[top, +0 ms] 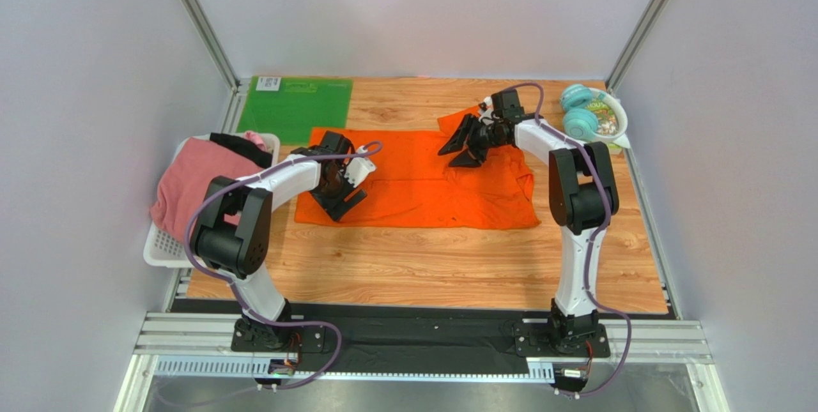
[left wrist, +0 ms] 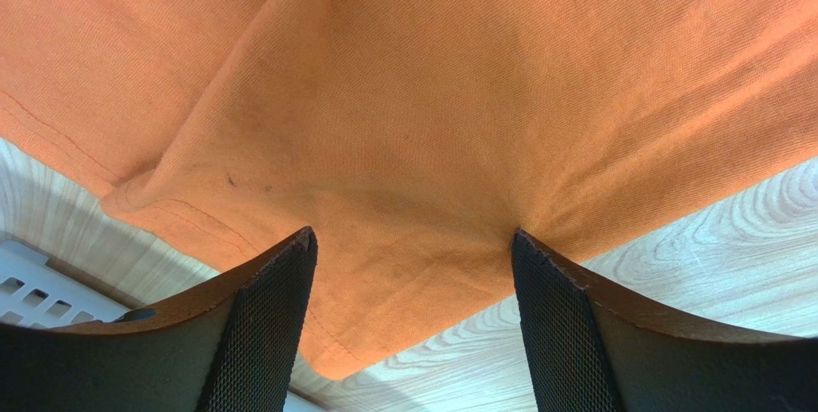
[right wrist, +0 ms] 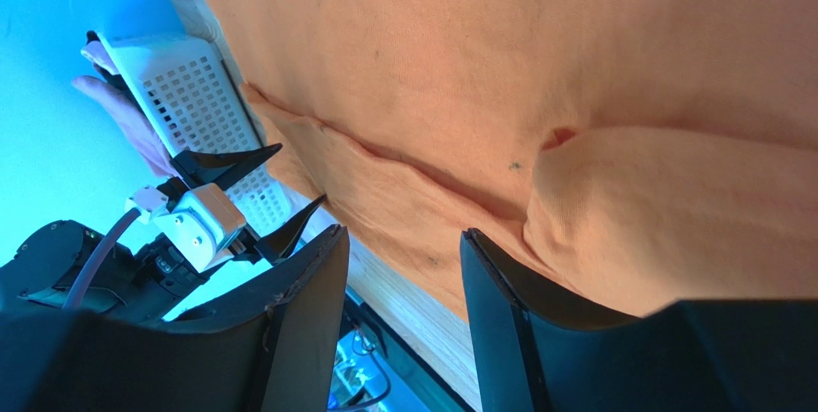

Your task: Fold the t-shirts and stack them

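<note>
Lying flat mid-table, long axis left to right, the orange t-shirt (top: 422, 182) has the left gripper (top: 328, 182) over its left edge and the right gripper (top: 463, 147) over its far right corner; both sets of fingers are spread and hold nothing.

A light wooden worktop (top: 432, 268) inside a white-walled enclosure. A flat green mat (top: 293, 110) lies at its far left corner, a white label (top: 269, 83) on the mat's far edge. A white perforated basket (top: 161, 245) sits at the left edge. At the far right corner, two teal round objects (top: 579, 111) rest against a white bowl (top: 620, 108).
</note>
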`<action>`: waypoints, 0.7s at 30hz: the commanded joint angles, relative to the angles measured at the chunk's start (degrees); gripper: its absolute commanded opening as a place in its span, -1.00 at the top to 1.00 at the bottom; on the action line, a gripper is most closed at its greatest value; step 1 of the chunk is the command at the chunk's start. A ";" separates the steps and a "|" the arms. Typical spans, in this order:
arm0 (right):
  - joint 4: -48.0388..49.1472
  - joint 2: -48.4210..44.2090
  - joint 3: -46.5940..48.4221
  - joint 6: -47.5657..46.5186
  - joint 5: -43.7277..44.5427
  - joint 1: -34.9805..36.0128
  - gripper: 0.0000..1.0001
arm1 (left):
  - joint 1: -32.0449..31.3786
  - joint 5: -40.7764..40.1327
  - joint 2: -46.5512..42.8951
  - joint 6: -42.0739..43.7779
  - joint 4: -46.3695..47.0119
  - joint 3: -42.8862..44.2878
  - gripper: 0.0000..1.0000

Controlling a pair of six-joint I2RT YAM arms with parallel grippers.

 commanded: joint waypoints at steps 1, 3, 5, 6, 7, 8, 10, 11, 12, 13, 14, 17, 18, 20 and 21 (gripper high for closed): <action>5.21 3.34 2.20 3.26 -4.88 0.03 -0.04 | -0.33 0.62 -1.42 0.24 -1.70 -0.61 -0.61; 4.77 5.71 3.52 3.09 -4.88 0.03 -0.03 | -0.33 0.53 -1.60 0.32 -1.70 -0.70 -0.61; 3.11 7.21 5.20 2.21 -3.57 0.03 -0.02 | -0.33 0.35 -1.86 0.50 -1.78 -0.79 -0.61; 2.06 7.83 5.64 1.86 -3.13 0.03 -0.02 | -0.33 0.27 -1.95 0.59 -1.87 -0.88 -0.61; 1.26 9.49 6.34 1.25 -2.52 0.03 -0.02 | -0.33 0.27 -2.04 0.50 -1.87 -1.05 -0.61; 0.73 10.37 7.56 0.63 -2.16 -0.06 -0.02 | -0.33 0.35 -2.21 0.50 -1.87 -1.05 -0.61; -0.24 12.74 8.71 0.27 -3.03 0.03 -0.02 | -0.33 0.35 -2.39 0.50 -2.05 -1.14 -0.61; -0.50 13.28 9.94 -0.08 -3.82 0.03 -0.02 | -0.33 0.35 -2.56 0.50 -2.05 -1.14 -0.61; -0.94 13.89 10.47 -0.34 -4.26 0.03 -0.03 | -0.33 0.44 -2.65 0.41 -2.13 -1.23 -0.61; -1.38 14.59 11.17 -0.60 -5.14 0.03 -0.03 | -0.33 0.44 -2.65 0.41 -2.22 -1.32 -0.61; -1.90 15.03 12.57 -1.30 -5.58 0.03 -0.03 | -0.33 0.44 -3.00 0.33 -2.31 -1.32 -0.61; -3.49 15.74 14.69 -1.84 -8.92 0.03 -0.04 | -0.33 0.53 -3.53 0.24 -2.57 -1.23 -0.61; -3.75 15.48 15.56 -2.01 -10.06 -0.06 -0.04 | -0.33 0.53 -3.62 0.24 -2.84 -1.05 -0.61; -3.84 12.86 15.75 -1.84 -12.26 -0.32 -0.05 | -0.33 0.53 -3.97 0.24 -3.01 -0.97 -0.61; -3.76 11.28 15.57 -1.92 -12.27 -0.58 -0.06 | -0.33 0.53 -4.15 0.24 -3.19 -0.88 -0.60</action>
